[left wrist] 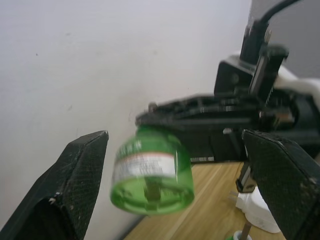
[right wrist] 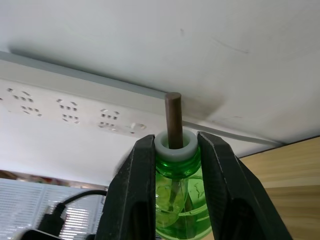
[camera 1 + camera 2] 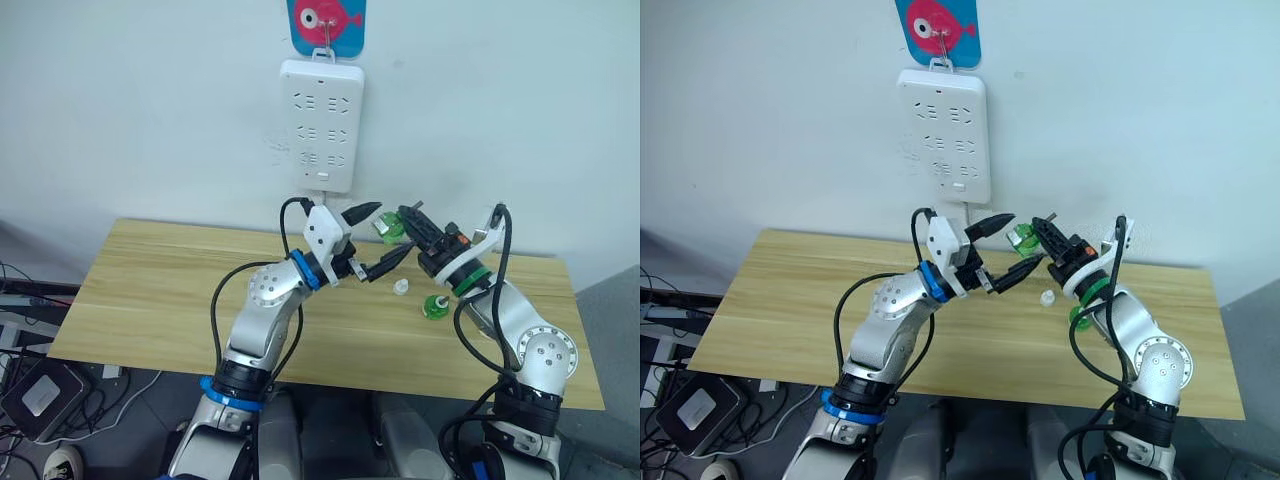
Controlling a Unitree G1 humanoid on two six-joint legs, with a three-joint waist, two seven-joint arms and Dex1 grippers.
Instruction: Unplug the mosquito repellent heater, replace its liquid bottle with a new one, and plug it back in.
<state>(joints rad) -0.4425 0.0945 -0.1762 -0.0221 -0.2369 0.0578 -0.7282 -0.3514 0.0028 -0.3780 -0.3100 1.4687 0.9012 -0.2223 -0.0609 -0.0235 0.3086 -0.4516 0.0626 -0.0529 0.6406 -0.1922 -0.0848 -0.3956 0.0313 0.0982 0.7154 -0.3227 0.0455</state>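
Green liquid bottle (image 2: 176,195) sits clamped at its neck in the right gripper (image 3: 405,222), above the wooden table (image 3: 150,290). Left gripper (image 3: 385,236) hangs beside it, jaws apart around the bottle's base.

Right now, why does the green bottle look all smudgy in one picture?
In the left wrist view the green bottle is blurred and close to the camera, between the open left gripper fingers. In the right wrist view it looks sharp, clamped in the right gripper.
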